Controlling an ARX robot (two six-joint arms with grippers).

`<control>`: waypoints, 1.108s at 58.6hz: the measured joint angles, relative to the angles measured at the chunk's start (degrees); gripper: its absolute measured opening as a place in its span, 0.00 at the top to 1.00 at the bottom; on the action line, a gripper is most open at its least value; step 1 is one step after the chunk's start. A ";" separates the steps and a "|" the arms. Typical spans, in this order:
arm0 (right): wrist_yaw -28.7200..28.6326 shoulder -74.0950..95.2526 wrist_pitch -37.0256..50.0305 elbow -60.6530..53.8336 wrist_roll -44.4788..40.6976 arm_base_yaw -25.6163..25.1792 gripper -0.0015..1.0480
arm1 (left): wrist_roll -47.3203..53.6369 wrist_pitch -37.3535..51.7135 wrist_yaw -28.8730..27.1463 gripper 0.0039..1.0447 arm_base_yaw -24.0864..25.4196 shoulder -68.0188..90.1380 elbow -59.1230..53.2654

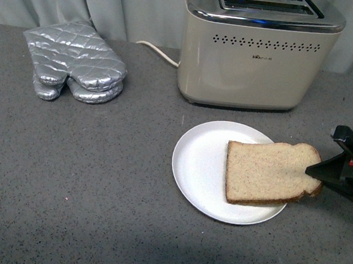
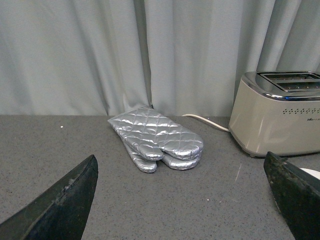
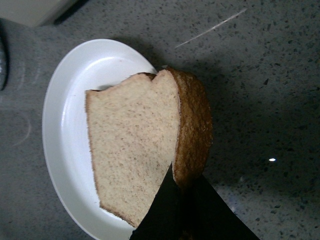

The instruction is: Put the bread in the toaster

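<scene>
Right gripper (image 1: pixel 317 171) reaches in from the right edge of the worktop (image 1: pixel 82 178), jaws pinched tight on the rounded crust end of the bread (image 1: pixel 267 173). The slice lies partly on the white plate (image 1: pixel 201 167), its gripped end hanging past the plate's rim toward the right edge. Behind the plate, near the back edge, stands the toaster (image 1: pixel 254 64), slots up, its white cord (image 1: pixel 157 51) trailing off to the left. Over by the back-left corner lie the silver oven mitts (image 1: pixel 76 60). Left gripper (image 2: pixel 180 165) hangs spread wide, nothing between its fingers.
</scene>
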 joint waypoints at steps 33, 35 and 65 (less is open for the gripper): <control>28.33 -40.61 -16.00 5.25 34.82 14.25 0.99 | 0.00 0.00 0.00 0.06 0.00 0.00 0.00; 29.88 -40.28 -16.06 6.34 35.15 14.67 0.99 | 0.00 0.00 0.00 0.06 0.00 0.00 0.00; 48.59 -22.29 -29.62 31.06 43.89 20.83 0.99 | 0.00 0.00 0.00 0.06 0.00 0.00 0.00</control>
